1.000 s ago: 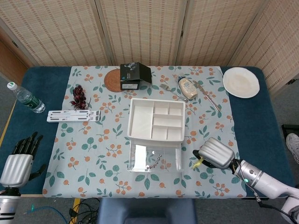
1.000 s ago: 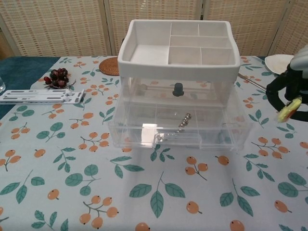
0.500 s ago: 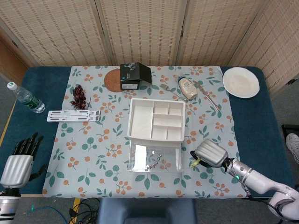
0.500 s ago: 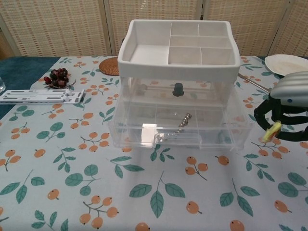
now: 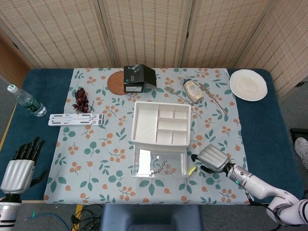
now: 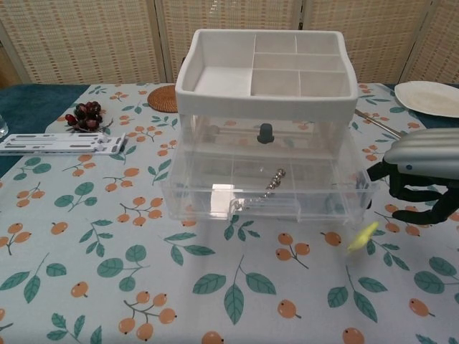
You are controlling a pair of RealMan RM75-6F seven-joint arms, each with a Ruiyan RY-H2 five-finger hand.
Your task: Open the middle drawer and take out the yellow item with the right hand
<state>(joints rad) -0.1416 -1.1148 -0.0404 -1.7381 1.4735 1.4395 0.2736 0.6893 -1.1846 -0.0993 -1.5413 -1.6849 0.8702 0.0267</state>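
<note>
Our yellow item is out of the drawer, blurred just off its right front corner over the desk, seemingly free of any grip. Our right hand hangs just above and right of it, fingers curled downward around nothing. The drawer stands pulled out. Our left hand idles with fingers spread, well away.

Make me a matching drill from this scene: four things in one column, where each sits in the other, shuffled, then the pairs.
Things:
1. yellow item
2. white plate
3. water bottle
4. middle drawer

Places:
A. far right corner of the table
B. pulled out of the organizer
C. in the air below the right hand
D. left edge, lying on the blue cover

Pairs: 1-C, 2-A, 3-D, 4-B
</note>
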